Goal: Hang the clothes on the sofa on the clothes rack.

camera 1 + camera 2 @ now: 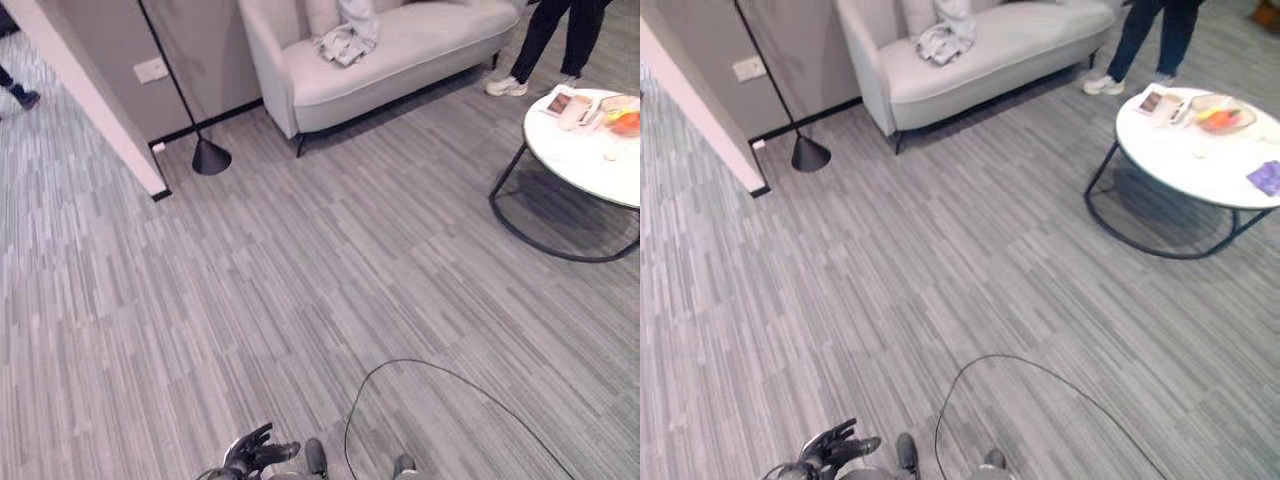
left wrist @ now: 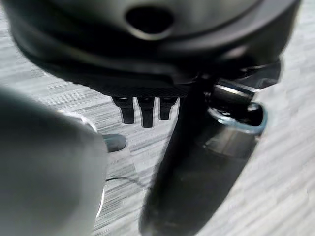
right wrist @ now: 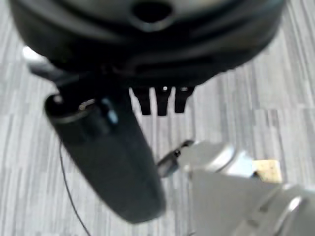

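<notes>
Clothes [image 1: 345, 40] lie on the sofa [image 1: 420, 50], far beyond the left hand [image 1: 250, 455]; its fingers and the right hand's [image 3: 147, 44] are relaxed and empty.

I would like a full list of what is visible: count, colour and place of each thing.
sofa: one, pale grey, far wall.
clothes: one heap, grey-white, on the sofa's left part.
pole stand: one, black, left of the sofa.
socket: one, white, on the wall.
table: one, round, white, at the right.
bowl, booklet, purple item: one each, on the table.
person: one, dark trousers, by the sofa's right end; another's shoe far left.
left hand: one, dark, open, near bottom.
right hand: one, dark, open, empty.
</notes>
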### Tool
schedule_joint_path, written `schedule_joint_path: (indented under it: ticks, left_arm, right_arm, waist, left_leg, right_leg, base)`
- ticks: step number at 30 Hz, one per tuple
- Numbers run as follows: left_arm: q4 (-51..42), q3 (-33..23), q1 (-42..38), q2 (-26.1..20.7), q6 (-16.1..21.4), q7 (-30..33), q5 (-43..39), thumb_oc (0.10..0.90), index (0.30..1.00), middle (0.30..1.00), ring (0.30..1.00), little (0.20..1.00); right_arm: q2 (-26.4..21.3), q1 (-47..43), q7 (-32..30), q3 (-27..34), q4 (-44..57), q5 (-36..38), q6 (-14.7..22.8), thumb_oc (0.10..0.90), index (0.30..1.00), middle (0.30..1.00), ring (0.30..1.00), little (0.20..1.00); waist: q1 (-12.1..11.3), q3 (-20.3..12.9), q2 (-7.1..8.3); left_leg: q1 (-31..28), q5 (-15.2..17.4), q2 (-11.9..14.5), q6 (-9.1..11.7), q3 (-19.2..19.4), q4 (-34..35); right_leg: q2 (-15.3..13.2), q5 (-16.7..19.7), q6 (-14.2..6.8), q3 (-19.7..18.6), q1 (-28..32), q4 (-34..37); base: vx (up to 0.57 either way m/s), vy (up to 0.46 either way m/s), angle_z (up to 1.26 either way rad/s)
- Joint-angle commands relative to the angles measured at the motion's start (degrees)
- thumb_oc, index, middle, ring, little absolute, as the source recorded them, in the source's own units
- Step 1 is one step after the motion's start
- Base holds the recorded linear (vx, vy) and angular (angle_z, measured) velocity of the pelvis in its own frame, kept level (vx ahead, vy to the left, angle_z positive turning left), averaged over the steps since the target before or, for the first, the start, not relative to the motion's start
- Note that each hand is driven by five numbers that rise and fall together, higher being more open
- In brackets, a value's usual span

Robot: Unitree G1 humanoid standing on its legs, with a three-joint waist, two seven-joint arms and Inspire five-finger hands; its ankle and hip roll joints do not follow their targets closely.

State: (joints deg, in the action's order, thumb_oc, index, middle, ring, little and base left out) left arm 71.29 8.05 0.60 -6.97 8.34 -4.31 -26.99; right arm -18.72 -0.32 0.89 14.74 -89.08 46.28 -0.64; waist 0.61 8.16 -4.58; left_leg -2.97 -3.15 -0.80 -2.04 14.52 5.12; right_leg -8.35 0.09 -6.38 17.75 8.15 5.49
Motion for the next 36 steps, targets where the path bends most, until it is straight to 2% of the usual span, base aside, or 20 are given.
schedule_joint_path:
  ticks: [1,8,10,18,29,36]
  left_arm:
    - [2.9,2.2,-0.9,3.1,1.2,-0.7,-0.1,0.800,0.900,0.900,0.900,0.900]
    - [2.9,1.3,-0.5,3.4,1.2,-1.3,-1.2,0.800,0.900,0.900,0.900,0.900]
    - [3.6,0.9,0.4,3.2,0.8,-1.9,-0.8,0.800,0.900,0.900,0.900,0.900]
    - [3.4,1.7,0.3,2.9,0.9,-1.6,0.5,0.800,0.900,0.900,0.900,0.900]
    - [4.7,1.7,0.9,2.3,0.6,-1.0,1.0,0.800,0.900,0.900,0.900,0.900]
    - [4.0,1.0,1.7,2.6,0.6,0.1,-0.3,0.800,0.900,0.900,0.900,0.900]
  right_arm:
    - [-3.5,0.1,0.0,0.7,-1.6,1.2,2.0,0.800,0.900,0.900,0.900,0.900]
    - [-2.4,0.1,1.0,-3.3,-1.6,-3.4,2.0,0.800,0.900,0.900,0.900,0.900]
    - [-2.2,0.7,1.4,-4.2,-2.4,-5.6,1.7,0.800,0.900,0.900,0.900,0.900]
    - [-2.6,0.2,1.2,-5.5,-3.0,-8.5,1.6,0.800,0.900,0.900,0.900,0.900]
    - [-1.0,-1.5,1.9,-7.2,-3.2,-11.3,0.9,0.800,0.900,0.900,0.900,0.900]
    - [-1.0,-1.5,2.0,-5.9,-3.5,-11.3,0.7,0.800,0.900,0.900,0.900,0.900]
  waist:
    - [-2.1,-3.2,-0.73]
    - [-3.0,-4.5,-0.09]
    - [-3.5,-5.0,0.29]
    - [-3.5,-5.8,0.52]
    - [-2.1,-7.6,1.18]
    - [-1.9,-6.1,1.27]
  left_leg:
    - [2.4,3.2,2.3,3.5,-2.9,-0.9]
    - [1.8,2.4,3.5,4.5,-3.3,-0.6]
    - [1.3,2.1,4.3,5.2,-3.8,-0.8]
    - [1.0,2.1,4.6,5.2,-4.4,-0.8]
    - [-0.9,3.7,4.5,4.8,-2.9,-1.8]
    - [-0.6,4.8,3.4,3.7,-3.4,-2.3]
  right_leg:
    - [1.6,-4.0,1.2,-0.2,-3.5,-2.6]
    - [2.9,-4.0,1.8,0.0,-1.8,-0.5]
    - [3.8,-5.0,2.4,0.4,-0.7,-0.5]
    - [4.2,-5.3,2.7,0.2,-0.2,-0.5]
    - [3.6,-5.0,2.9,-1.8,0.5,-1.0]
    - [1.8,-5.1,1.8,-0.5,0.1,-2.7]
  base:
    - [0.03,-0.095,0.11]
    - [0.03,-0.087,0.09]
    - [0.06,-0.120,0.06]
    - [0.00,-0.014,0.02]
    - [0.01,0.004,-0.05]
    - [0.02,0.087,-0.02]
